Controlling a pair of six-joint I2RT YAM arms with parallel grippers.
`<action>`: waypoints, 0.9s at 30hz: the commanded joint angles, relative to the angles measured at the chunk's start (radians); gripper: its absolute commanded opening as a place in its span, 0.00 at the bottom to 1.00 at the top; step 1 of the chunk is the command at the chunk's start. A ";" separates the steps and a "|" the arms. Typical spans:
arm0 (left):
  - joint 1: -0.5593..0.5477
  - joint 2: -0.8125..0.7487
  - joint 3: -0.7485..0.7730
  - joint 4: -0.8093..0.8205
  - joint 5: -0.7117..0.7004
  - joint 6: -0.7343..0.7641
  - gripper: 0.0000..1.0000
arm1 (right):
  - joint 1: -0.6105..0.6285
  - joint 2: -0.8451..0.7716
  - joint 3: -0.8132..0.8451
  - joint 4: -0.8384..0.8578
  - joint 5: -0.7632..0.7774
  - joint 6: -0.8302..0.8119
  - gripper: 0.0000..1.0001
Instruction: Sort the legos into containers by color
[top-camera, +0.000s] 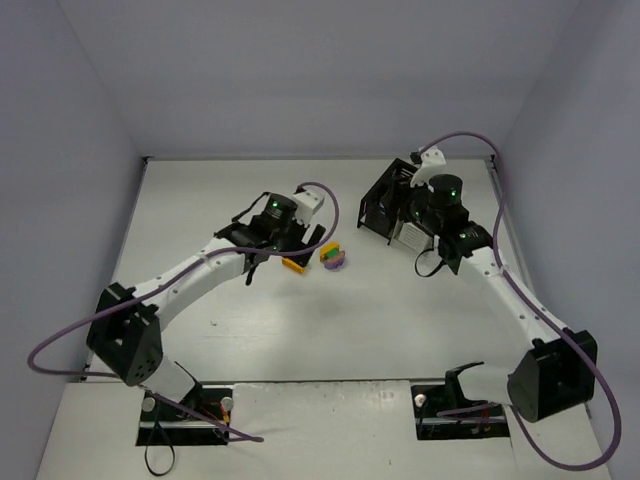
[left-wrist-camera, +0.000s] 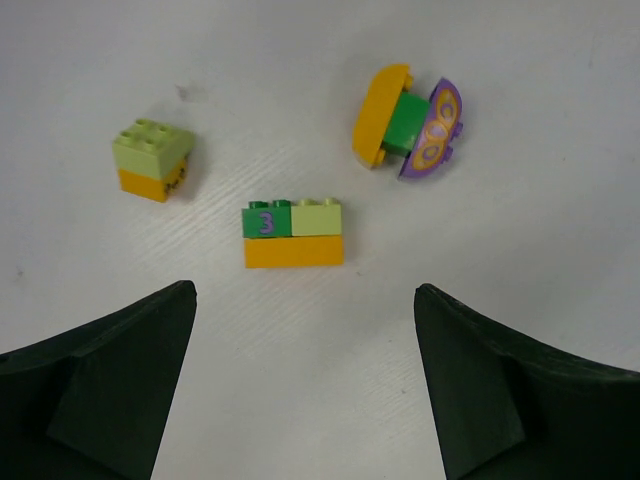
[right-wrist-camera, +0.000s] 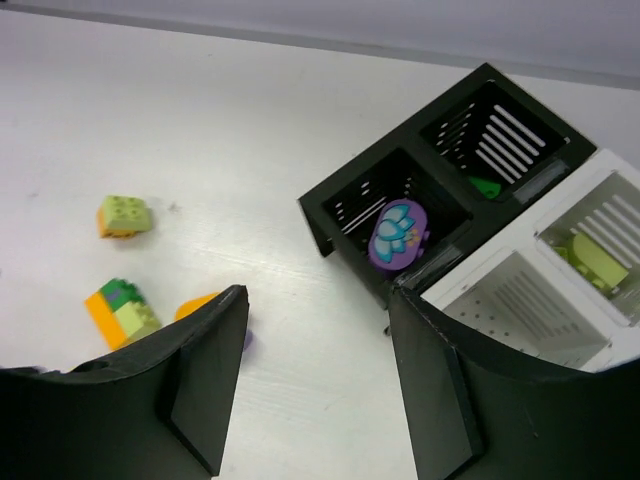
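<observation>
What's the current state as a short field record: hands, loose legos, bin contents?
left hand: open, empty, hovering over the loose legos
right hand: open, empty, near the black bins
loose on table: lime-on-orange stack; green-lime-orange stack; orange-green-purple rounded cluster
black bins: purple flower piece in the near one; dark green piece in the far one
white bins: lime piece in one; nothing visible in the other

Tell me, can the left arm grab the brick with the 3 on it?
Probably yes. The left gripper is open, and the brick stack with the 3 lies on bare table just ahead of it, with the other bricks standing apart.
</observation>
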 joint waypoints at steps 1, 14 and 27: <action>-0.010 0.068 0.066 -0.049 -0.011 0.043 0.83 | 0.015 -0.100 -0.059 0.061 -0.048 0.049 0.55; -0.020 0.228 0.113 -0.083 -0.042 -0.028 0.83 | 0.021 -0.237 -0.234 0.081 -0.092 0.085 0.56; -0.004 0.352 0.118 -0.043 -0.068 -0.029 0.83 | 0.021 -0.260 -0.295 0.116 -0.107 0.082 0.56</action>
